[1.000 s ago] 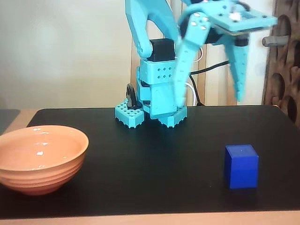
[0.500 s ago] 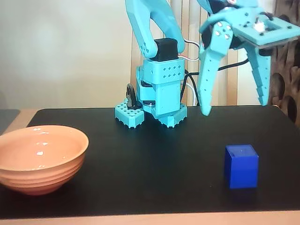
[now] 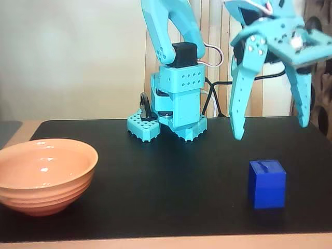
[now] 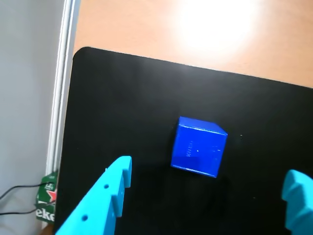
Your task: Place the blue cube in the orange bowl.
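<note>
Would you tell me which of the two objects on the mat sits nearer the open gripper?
The blue cube, just below the gripper; the orange bowl sits far left in the fixed view.

glossy bowl (image 3: 44,174), matt black mat (image 3: 171,181)

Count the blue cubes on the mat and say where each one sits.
1. The blue cube sits on the black mat at the right of the fixed view, below the open gripper; in the wrist view it lies between the fingertips. None seem hidden.
</note>
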